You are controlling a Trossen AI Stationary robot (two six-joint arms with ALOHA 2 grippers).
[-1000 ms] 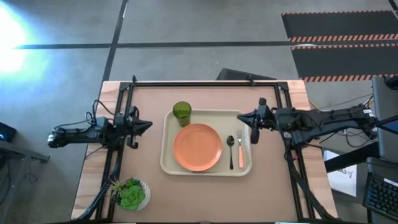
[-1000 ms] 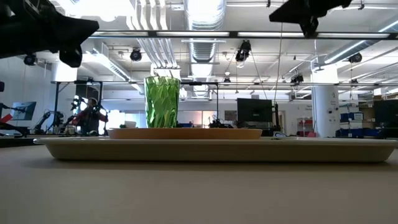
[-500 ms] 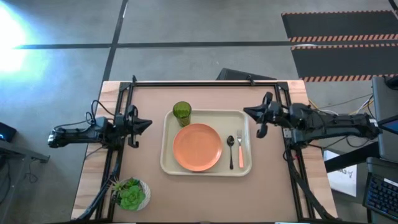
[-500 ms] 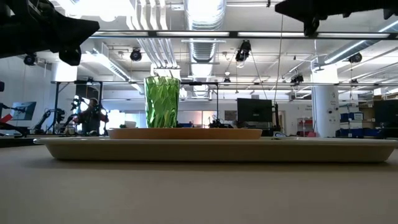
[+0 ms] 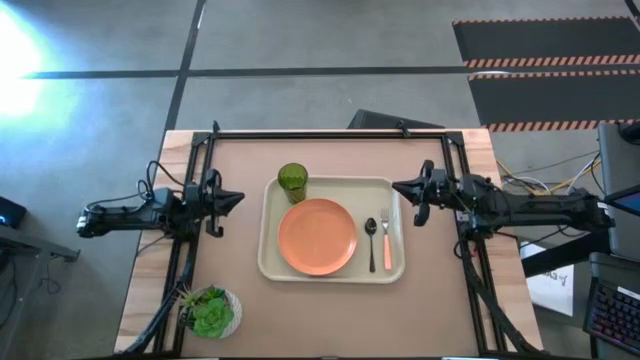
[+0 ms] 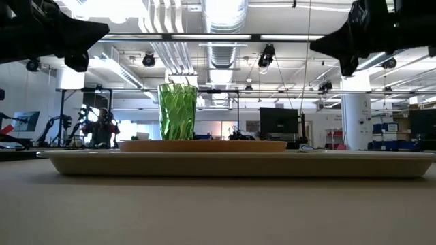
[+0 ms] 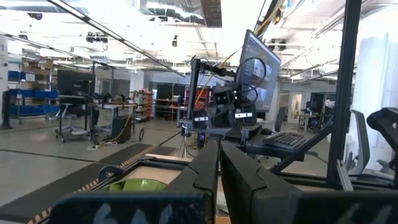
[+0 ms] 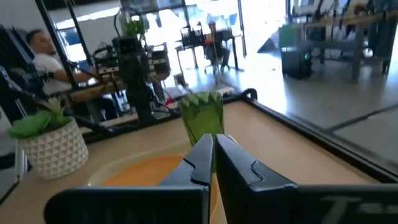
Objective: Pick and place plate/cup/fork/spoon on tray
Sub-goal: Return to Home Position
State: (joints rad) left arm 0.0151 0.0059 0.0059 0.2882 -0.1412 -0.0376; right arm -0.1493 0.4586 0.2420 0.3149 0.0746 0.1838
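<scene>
One tray lies near the middle of my bench, and it carries four things, one of each. One orange plate sits flat on the tray's middle. One green cup stands upright at the tray's far left corner, just beside the plate's rim. One spoon and one fork lie side by side along the tray's right edge, the spoon nearer the plate and the fork, with its pink handle, nearer the rim; both have their heads toward the far edge. From table height the cup rises above the plate and the tray's long rim.

One white bowl of green leaves stands at the bench's near left corner, well apart from the tray.

I have two tools, and both are pressed together and hold nothing. My right tool hangs above the bench just off the tray's far right corner, its arm stretched level in from the right edge and pointing toward the tray. My left tool hangs near the bench's left edge, its arm level too, tip pointing at the tray's left side, apart from it.

A person sits in the room beyond the bench.
</scene>
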